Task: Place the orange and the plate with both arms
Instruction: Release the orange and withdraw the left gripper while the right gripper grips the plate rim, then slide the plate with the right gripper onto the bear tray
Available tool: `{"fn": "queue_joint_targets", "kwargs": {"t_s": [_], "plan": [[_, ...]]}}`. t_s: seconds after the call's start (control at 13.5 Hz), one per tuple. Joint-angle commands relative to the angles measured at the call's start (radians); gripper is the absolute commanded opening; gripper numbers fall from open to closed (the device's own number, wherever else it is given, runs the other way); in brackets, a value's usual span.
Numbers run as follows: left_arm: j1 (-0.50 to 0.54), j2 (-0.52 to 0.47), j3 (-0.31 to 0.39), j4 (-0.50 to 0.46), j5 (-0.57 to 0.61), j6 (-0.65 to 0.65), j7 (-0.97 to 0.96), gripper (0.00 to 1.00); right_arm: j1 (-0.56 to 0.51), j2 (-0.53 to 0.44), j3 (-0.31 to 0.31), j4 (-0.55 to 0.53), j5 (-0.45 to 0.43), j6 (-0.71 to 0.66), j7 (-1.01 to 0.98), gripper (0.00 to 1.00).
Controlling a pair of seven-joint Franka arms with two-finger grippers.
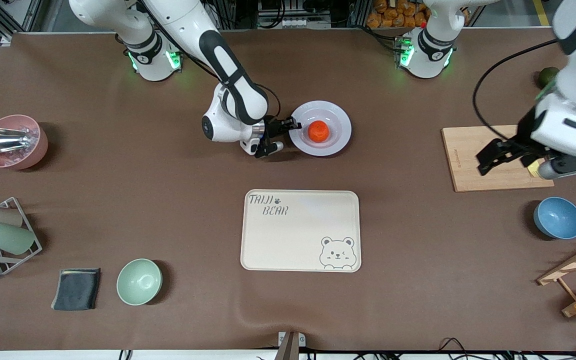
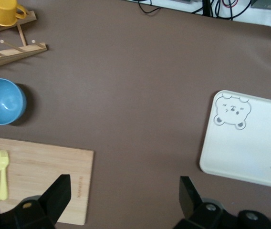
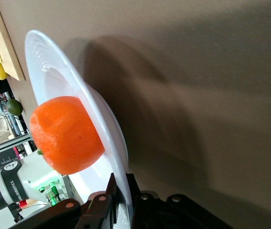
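The orange (image 1: 318,131) sits in the middle of the pale plate (image 1: 339,125), which rests near the middle of the table, farther from the front camera than the bear tray. My right gripper (image 1: 293,126) is shut on the plate's rim at the side toward the right arm's end. In the right wrist view the orange (image 3: 66,135) lies on the plate (image 3: 102,114) and the rim passes between the fingers (image 3: 111,188). My left gripper (image 1: 510,156) is open and empty, up over the wooden board (image 1: 468,150); its own view shows the board at the lower left.
The cream bear tray (image 1: 300,230) lies nearer the camera than the plate. A blue bowl (image 1: 558,218) and wooden rack (image 1: 575,272) stand at the left arm's end. A pink bowl (image 1: 13,141), cup rack (image 1: 3,235), dark cloth (image 1: 76,288) and green bowl (image 1: 139,281) stand at the right arm's end.
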Motion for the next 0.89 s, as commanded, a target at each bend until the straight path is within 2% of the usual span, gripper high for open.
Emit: {"fn": "queue_joint_targets", "kwargs": {"t_s": [0.0,0.3,0.81], "plan": [[-0.092,-0.053,0.183,-0.008,-0.06,-0.078,0.184,1.0,0.015,-0.007,-0.009,0.028,0.03,0.002,-0.013,0.0],[-0.167,-0.104,0.282,-0.059,-0.059,-0.121,0.218,1.0,-0.017,-0.022,-0.012,0.092,0.031,0.001,0.022,0.0],[-0.157,-0.134,0.28,-0.062,-0.059,-0.171,0.278,1.0,-0.137,0.016,-0.016,0.276,0.004,-0.001,0.177,0.0]]}}
